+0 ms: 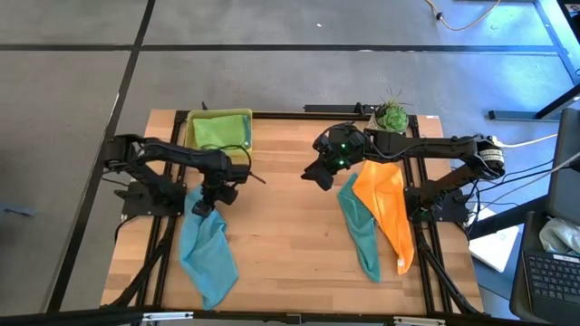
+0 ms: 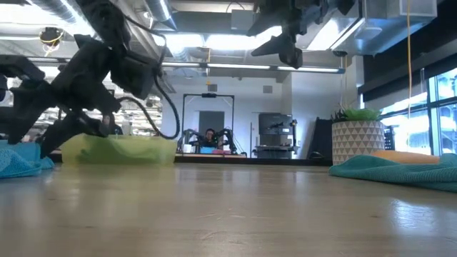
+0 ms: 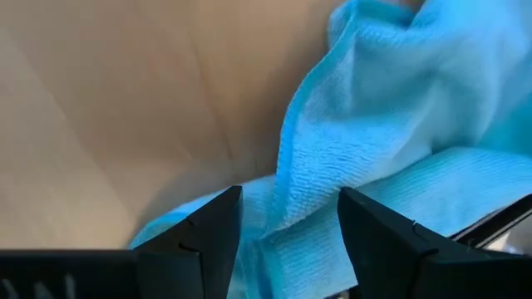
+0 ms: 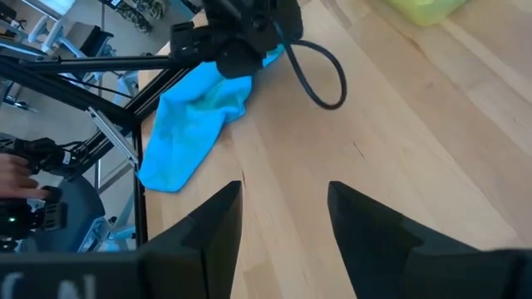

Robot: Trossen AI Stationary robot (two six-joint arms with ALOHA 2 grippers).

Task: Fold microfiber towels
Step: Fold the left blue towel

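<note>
A light blue towel [image 1: 210, 258] lies crumpled at the table's left, reaching toward the near edge. My left gripper [image 1: 207, 206] points steeply down over its far end and is open, with a raised fold [image 3: 291, 195] of the cloth between its fingers. My right gripper [image 1: 317, 174] hangs open well above the bare middle of the table [image 4: 283, 195] with nothing between its fingers. At the right, an orange towel [image 1: 385, 204] lies partly over a teal towel [image 1: 362, 231]. A lime green towel [image 1: 217, 133] lies in the tray [image 1: 193, 122]. My left gripper stands astride a raised fold at the light blue towel's far end [image 3: 287, 218], coming from above and pointing steeply down. Whether its fingertips touch the cloth I cannot tell. The towel lies slack on the table.
The yellow-green tray stands at the far left of the table. A potted plant [image 1: 391, 116] stands at the far edge, right of centre. Bare wood [image 1: 290, 244] lies between the two towel piles.
</note>
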